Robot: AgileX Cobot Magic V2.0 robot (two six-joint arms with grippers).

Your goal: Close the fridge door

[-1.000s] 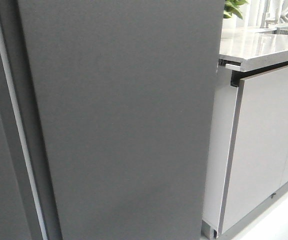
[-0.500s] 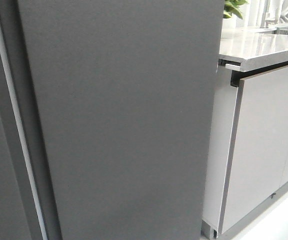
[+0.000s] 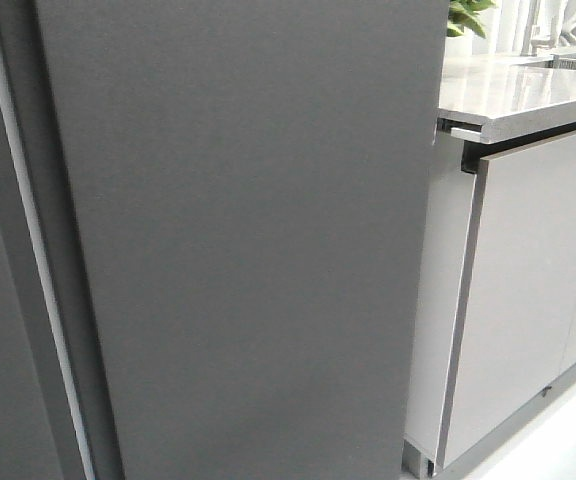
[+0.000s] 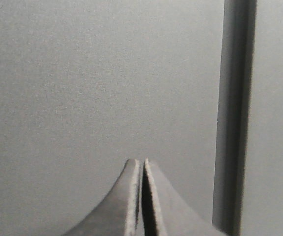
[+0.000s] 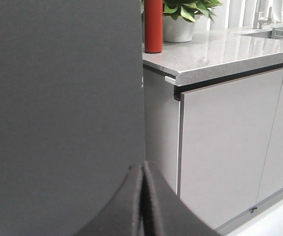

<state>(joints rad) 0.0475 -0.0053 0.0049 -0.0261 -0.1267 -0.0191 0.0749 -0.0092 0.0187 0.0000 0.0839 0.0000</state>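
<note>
The fridge door (image 3: 248,240) is a tall matte dark-grey panel that fills most of the front view; only its outer side shows. A pale strip (image 3: 28,240) runs down at its left beside another dark panel. The door also fills the left wrist view (image 4: 102,83), with a dark vertical seam (image 4: 235,113) to one side. My left gripper (image 4: 139,161) is shut and empty, its tips close to the door face. My right gripper (image 5: 144,164) is shut and empty, near the door's free edge (image 5: 142,98). Neither gripper shows in the front view.
A pale grey-white cabinet door (image 3: 518,300) with a thin dark edge stands right of the fridge under a grey stone counter (image 3: 528,95). A red bottle (image 5: 153,24) and a potted plant (image 5: 181,17) stand on the counter. White floor (image 3: 568,450) shows at the lower right.
</note>
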